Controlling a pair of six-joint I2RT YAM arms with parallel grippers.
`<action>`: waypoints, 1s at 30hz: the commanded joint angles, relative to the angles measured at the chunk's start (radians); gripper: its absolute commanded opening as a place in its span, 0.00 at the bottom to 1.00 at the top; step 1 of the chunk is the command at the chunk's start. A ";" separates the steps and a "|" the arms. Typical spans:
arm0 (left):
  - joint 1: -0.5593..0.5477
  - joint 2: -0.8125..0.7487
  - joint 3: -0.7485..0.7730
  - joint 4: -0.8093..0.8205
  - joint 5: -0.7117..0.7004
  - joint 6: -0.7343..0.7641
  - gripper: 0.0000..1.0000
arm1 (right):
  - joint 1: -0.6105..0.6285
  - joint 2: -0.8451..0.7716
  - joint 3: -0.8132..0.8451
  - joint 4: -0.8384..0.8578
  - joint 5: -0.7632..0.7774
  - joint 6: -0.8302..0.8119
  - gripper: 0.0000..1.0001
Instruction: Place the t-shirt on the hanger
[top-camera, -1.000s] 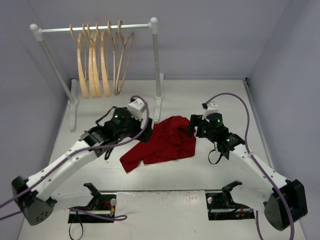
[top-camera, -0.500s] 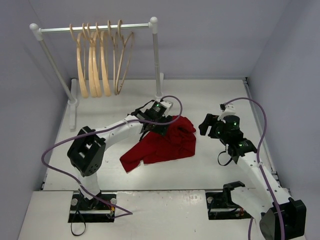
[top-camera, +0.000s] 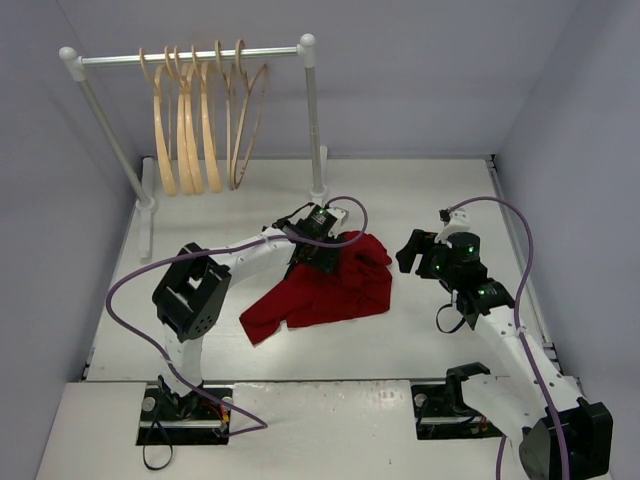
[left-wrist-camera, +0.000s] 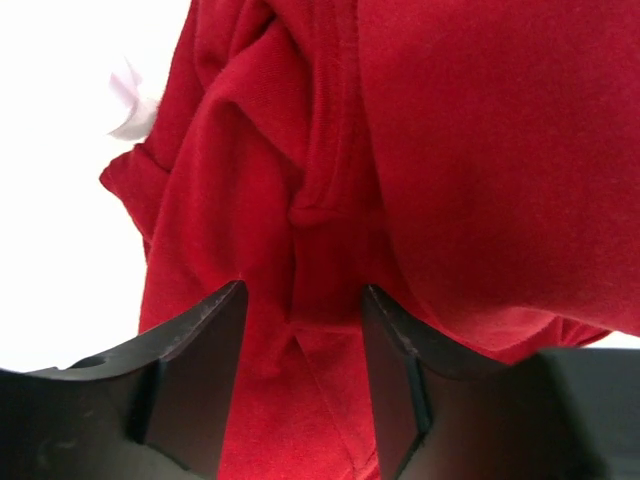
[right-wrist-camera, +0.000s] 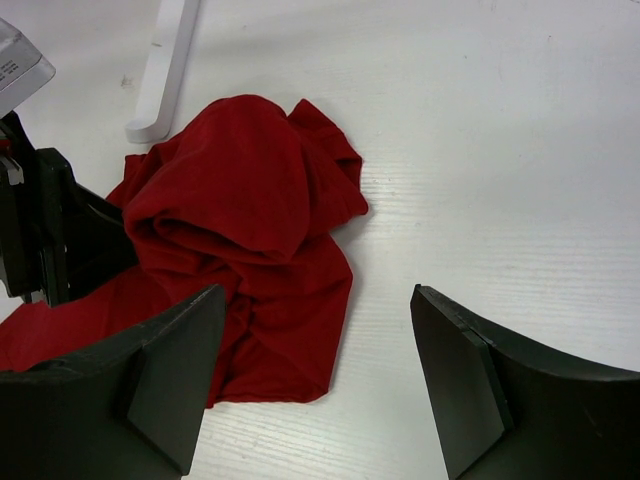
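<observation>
Two arms, the change: within the last second the left arm has lowered its gripper to the far edge of the t-shirt (top-camera: 335, 285), while the right arm has backed off only slightly to the right of it.
left gripper (left-wrist-camera: 305, 300): jaws have narrowed from wide but stand apart, either side of a seam ridge of red cloth. No pinch shows yet, and which seam it is cannot be told.
right gripper (right-wrist-camera: 318, 310): jaws wide apart, nothing between them, hanging clear of the cloth's right edge.
t-shirt: a crumpled heap on the worktop (top-camera: 420, 190) between the two grippers, near the right foot of the rail stand (top-camera: 190, 58); its outline has barely altered.
hanger (top-camera: 190, 135): all the pale wooden ones hang on the rail at the far left, well apart from the shirt.
meaning for the task: judged an early step, with the left arm taking its grip. The shirt is not lifted and no hanger has been fetched.
risk: jaws closing on bunched layers may catch several folds, so the shirt could rise as a lump.
</observation>
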 joint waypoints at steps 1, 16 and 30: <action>0.003 -0.016 0.045 0.021 0.036 -0.023 0.42 | 0.000 0.012 0.005 0.044 -0.012 0.001 0.72; 0.009 -0.190 0.095 -0.116 -0.019 0.014 0.00 | 0.001 0.051 0.022 0.054 -0.020 0.008 0.72; 0.046 -0.667 0.040 -0.379 -0.366 0.112 0.00 | 0.122 0.320 0.054 0.205 -0.130 0.032 0.59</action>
